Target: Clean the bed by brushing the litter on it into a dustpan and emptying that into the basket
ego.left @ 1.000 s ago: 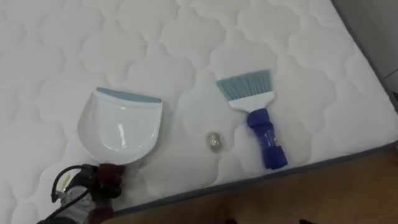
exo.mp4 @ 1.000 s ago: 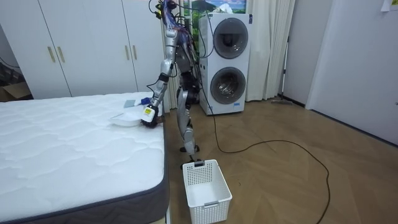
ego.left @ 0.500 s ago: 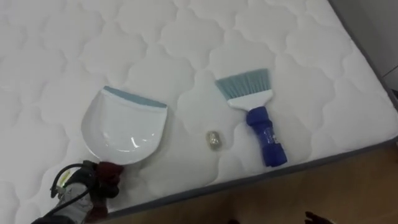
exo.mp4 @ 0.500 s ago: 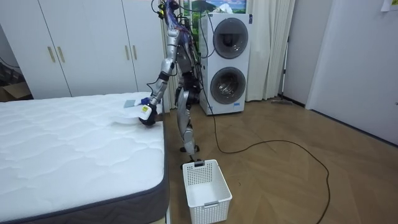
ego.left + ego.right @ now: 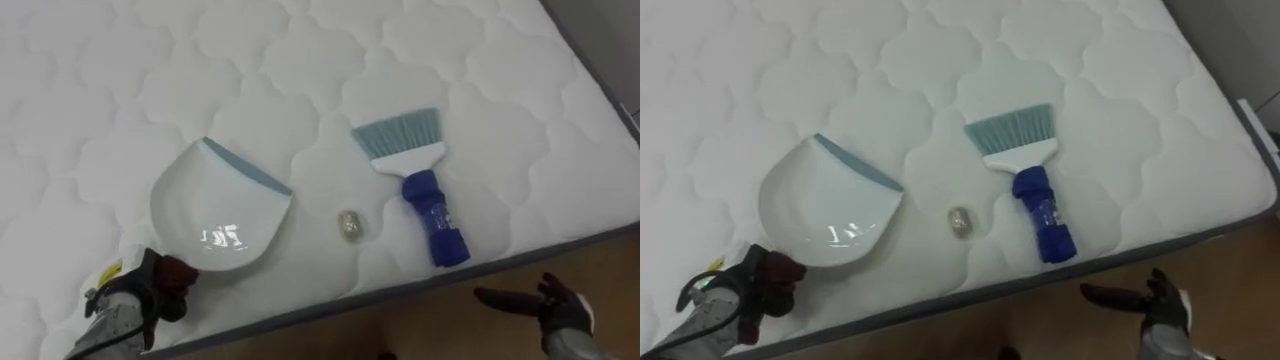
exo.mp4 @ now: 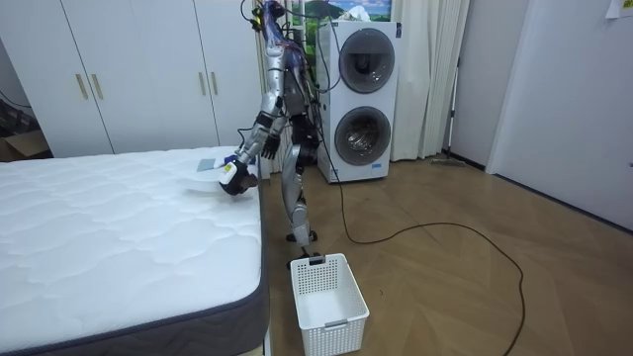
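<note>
Left hand [image 5: 140,298], fingers closed on the rim of a white dustpan [image 5: 220,205] near the edge of the bed [image 5: 300,60]; small round scrap [image 5: 349,224] just beside it; blue-handled brush [image 5: 420,185] lying flat; right hand [image 5: 560,308], fingers outstretched and empty, over the floor [image 5: 420,322].

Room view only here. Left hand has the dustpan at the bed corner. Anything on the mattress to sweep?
Observer: One small crumpled ball on the mattress, right of the dustpan, not touching it.
Operator: Brush?
Observer: A blue-handled brush lies flat right of the ball, bristles pointing away from the mattress edge.
Operator: Right hand?
Observer: Its right hand is off the mattress edge over the floor, fingers straight, empty.
</note>
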{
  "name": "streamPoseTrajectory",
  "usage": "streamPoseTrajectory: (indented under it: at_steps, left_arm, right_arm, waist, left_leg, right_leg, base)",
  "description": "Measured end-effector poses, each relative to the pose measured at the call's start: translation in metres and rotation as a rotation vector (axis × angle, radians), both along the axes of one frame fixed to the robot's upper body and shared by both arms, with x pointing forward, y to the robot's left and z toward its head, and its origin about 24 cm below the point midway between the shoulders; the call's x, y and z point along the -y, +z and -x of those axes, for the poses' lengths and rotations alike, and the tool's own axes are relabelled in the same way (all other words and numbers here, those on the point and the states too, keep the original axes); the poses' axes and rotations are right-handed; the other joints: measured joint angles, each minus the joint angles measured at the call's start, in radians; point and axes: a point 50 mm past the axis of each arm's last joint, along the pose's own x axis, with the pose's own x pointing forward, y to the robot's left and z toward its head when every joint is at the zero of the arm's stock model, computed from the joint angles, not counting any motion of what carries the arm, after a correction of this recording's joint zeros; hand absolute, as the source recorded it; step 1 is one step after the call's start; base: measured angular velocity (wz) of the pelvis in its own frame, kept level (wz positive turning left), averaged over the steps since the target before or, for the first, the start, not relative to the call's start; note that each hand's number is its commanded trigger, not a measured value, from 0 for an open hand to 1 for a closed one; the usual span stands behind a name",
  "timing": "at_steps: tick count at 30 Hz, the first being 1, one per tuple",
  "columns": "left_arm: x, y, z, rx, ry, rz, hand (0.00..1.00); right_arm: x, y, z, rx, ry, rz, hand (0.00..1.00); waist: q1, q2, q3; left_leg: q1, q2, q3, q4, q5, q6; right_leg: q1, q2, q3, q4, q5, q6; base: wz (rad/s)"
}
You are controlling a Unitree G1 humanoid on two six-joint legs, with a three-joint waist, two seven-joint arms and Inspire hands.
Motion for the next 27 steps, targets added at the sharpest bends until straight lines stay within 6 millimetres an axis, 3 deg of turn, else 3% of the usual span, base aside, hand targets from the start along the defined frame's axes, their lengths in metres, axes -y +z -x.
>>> streamPoseTrajectory:
  at_steps: [12,27]
  left_arm:
    - [-0.005,-0.01,0.024,-0.133,-0.033,0.08,1.0]
    - [-0.003,-0.02,0.041,-0.272,-0.053,0.167,1.0]
  right_arm:
    - [0.01,0.049,-0.036,0.22,-0.117,0.209,0.0]
    - [0.0,0.117,-0.068,0.516,-0.22,0.558,0.0]
  waist:
    - [-0.003,-0.026,-0.0139]
    - [0.005,-0.027,-0.0137]
  left_leg:
    - [0.006,0.001,0.029,-0.004,0.002,0.003]
    - [0.001,-0.003,0.039,-0.026,0.005,0.007]
  right_leg:
    - [-0.006,-0.001,0.02,-0.003,-0.002,0.004]
    - [-0.024,-0.004,0.021,0.004,-0.002,0.005]
  base:
    - [-0.04]
    - [0.0]
